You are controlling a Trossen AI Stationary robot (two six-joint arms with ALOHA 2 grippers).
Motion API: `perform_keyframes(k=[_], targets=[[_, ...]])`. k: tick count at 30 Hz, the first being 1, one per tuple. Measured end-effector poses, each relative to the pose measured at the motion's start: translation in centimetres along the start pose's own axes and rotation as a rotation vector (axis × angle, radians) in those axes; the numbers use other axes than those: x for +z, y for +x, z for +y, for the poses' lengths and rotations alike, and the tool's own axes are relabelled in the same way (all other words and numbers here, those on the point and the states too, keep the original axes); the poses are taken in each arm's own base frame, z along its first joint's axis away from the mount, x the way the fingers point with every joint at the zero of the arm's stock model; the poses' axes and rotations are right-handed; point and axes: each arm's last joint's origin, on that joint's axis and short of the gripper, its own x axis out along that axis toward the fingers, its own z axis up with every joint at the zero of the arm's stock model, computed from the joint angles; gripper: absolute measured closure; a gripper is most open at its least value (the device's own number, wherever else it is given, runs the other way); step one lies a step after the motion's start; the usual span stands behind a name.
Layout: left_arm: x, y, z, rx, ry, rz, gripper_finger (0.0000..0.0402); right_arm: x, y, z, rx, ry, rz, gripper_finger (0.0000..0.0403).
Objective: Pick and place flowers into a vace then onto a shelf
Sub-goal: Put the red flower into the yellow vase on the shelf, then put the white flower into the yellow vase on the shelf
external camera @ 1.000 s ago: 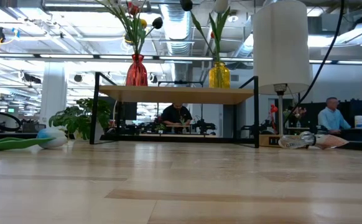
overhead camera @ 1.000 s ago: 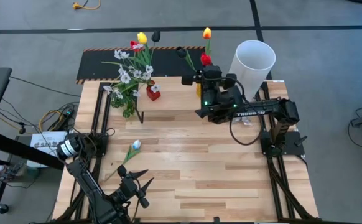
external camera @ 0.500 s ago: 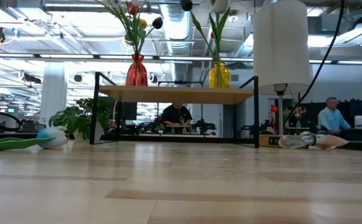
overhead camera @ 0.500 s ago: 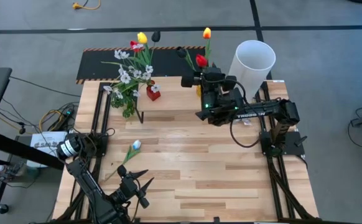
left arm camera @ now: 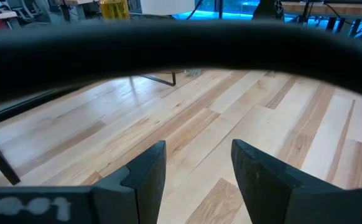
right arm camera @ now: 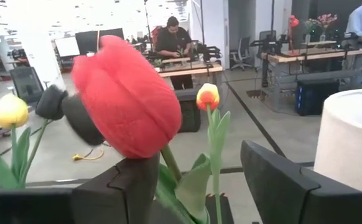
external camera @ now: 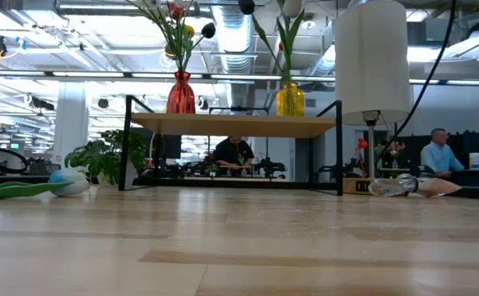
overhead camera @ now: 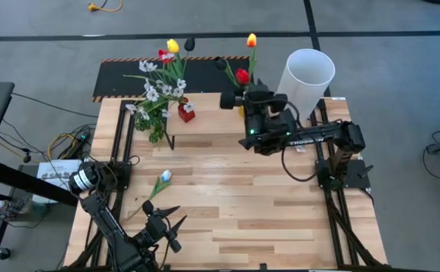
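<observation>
Right hand point(overhead camera: 240, 97), fingers spread around a red tulip point(overhead camera: 241, 75) standing in the yellow vase point(external camera: 290, 99) on the shelf point(external camera: 235, 124); left hand point(overhead camera: 168, 225) waits spread over the counter point(overhead camera: 265, 204), near a fallen tulip point(overhead camera: 162, 179).

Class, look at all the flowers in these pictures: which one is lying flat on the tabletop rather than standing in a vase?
The pale blue-white tulip with its green stem, lying on the wooden table near the left arm. All other flowers stand upright in the red vase and yellow vase on the shelf.

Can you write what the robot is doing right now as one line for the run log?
right gripper: open at red tulip in yellow vase on shelf | left gripper: open, waiting | white tulip: lying on table
</observation>
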Motion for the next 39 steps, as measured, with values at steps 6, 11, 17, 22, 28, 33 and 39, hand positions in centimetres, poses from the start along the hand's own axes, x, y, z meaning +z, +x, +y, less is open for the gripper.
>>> perform_keyframes(k=[6, 11, 17, 22, 28, 33, 39], targets=[[0.0, 0.0, 0.0, 0.0, -0.001, 0.001, 0.0229, 1.3, 0.8, -1.1, -0.022, 0.052, -0.003, 0.0201], [0.0, 0.0, 0.0, 0.0, -0.002, 0.002, 0.0229, 2.4, 0.6, -2.0, -0.018, 0.093, -0.003, 0.0209], [0.0, 0.0, 0.0, 0.002, -0.005, 0.003, 0.0229, 2.9, -1.1, -2.3, 0.031, 0.061, 0.004, 0.0223], [0.0, 0.1, 0.0, -0.001, -0.013, -0.003, 0.0229, 2.5, 0.3, -1.6, -0.007, -0.094, -0.001, 0.0238], [0.0, 0.1, -0.1, 0.0, -0.027, 0.005, 0.0229, 2.5, -0.7, -1.6, 0.02, -0.049, 0.001, 0.0249], [0.0, 0.1, -0.1, 0.001, -0.029, 0.006, 0.0229, 3.6, -0.7, -2.5, 0.02, 0.061, 0.003, 0.0253], [0.0, 0.1, -0.1, 0.001, -0.028, 0.006, 0.0229, 5.0, -1.7, -3.0, 0.052, 0.045, 0.006, 0.0248]])
